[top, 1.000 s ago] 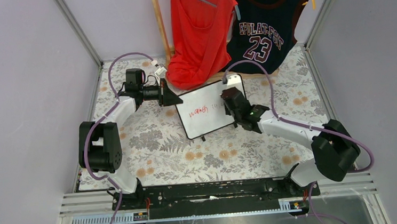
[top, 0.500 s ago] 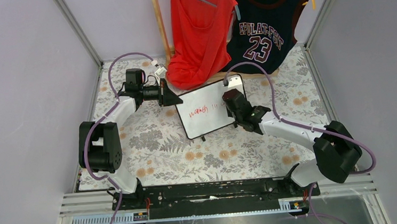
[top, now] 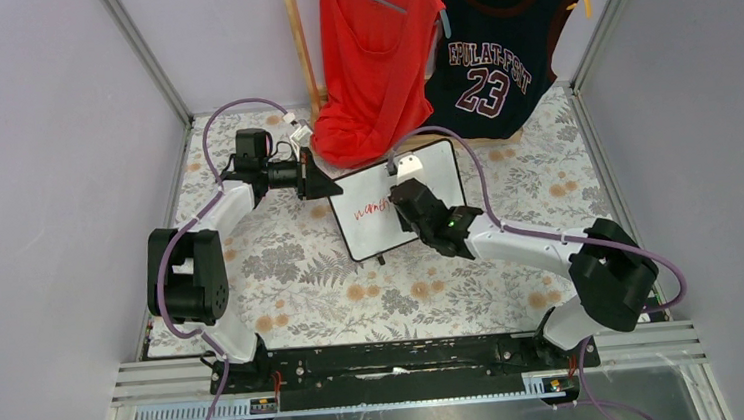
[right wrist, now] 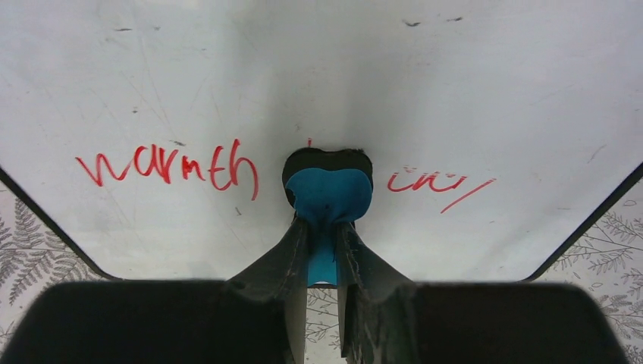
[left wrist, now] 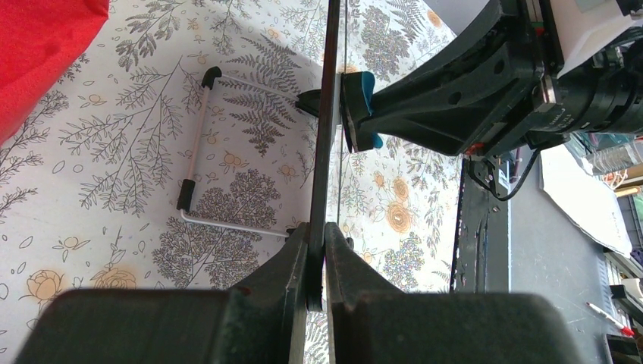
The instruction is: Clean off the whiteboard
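The whiteboard (top: 425, 171) stands tilted on the floral cloth, black-framed, with red writing "warmth" (right wrist: 168, 165) on its left part and red strokes (right wrist: 436, 182) on the right. My left gripper (top: 329, 187) is shut on the board's left edge, seen edge-on in the left wrist view (left wrist: 327, 114). My right gripper (right wrist: 322, 227) is shut on the blue eraser (right wrist: 328, 199), which presses on the board just right of the word. In the top view the right gripper (top: 399, 196) covers the board's middle.
A red top (top: 376, 59) and a dark "23" jersey (top: 496, 50) hang behind the board on a wooden rack. A white wire stand (left wrist: 201, 144) lies behind the board. The black base rail (top: 390, 361) runs along the near edge.
My right gripper with the eraser has swept left across the board, from its right side to the middle. The writing right of "warmth" is only partly wiped. The left arm has not moved.
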You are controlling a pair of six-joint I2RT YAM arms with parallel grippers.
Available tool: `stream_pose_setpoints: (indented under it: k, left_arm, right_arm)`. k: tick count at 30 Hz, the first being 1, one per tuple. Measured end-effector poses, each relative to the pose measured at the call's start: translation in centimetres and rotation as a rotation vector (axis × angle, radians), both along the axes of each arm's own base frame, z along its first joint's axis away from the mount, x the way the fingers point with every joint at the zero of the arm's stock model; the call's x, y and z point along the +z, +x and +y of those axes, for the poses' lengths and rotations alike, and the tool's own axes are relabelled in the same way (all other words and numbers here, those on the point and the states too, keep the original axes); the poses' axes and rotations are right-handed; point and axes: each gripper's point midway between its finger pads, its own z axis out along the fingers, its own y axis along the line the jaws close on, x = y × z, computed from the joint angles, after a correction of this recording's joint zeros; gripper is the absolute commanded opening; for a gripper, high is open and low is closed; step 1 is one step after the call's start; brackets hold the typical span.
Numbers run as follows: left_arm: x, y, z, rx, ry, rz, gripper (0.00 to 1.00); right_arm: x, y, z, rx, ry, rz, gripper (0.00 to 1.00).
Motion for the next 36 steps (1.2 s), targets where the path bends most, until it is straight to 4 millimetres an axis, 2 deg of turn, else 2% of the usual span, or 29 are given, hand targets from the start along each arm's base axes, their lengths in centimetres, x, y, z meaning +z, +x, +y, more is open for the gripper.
stream_pose_setpoints:
  k: [3, 11, 15, 26, 30, 36]
  left_arm:
    - [0.0, -0.1, 0.0, 0.000, 0.001, -0.001, 0.00]
    - [0.0, 0.0, 0.0, 0.003, 0.005, -0.003, 0.00]
    - [0.0, 0.0, 0.1, 0.002, 0.005, -0.003, 0.00]
    - [-0.1, -0.2, 0.1, 0.001, 0.008, 0.001, 0.00]
    - [-0.1, -0.2, 0.1, 0.000, 0.009, 0.000, 0.00]
    - [-0.1, -0.2, 0.1, 0.000, 0.010, 0.001, 0.00]
  right_arm:
    - [-0.1, 0.5, -0.7, -0.022, -0.004, 0.001, 0.00]
    - [-1.3, 2.2, -6.3, -0.150, -0.019, 0.022, 0.00]
    - [-1.7, 2.4, -7.9, -0.182, -0.043, 0.022, 0.00]
    - [-1.4, 3.0, -9.6, -0.218, -0.095, 0.005, 0.00]
    - [-0.3, 3.8, -10.3, -0.244, -0.106, -0.011, 0.00]
    - [1.5, 4.9, -9.9, -0.251, -0.083, -0.039, 0.00]
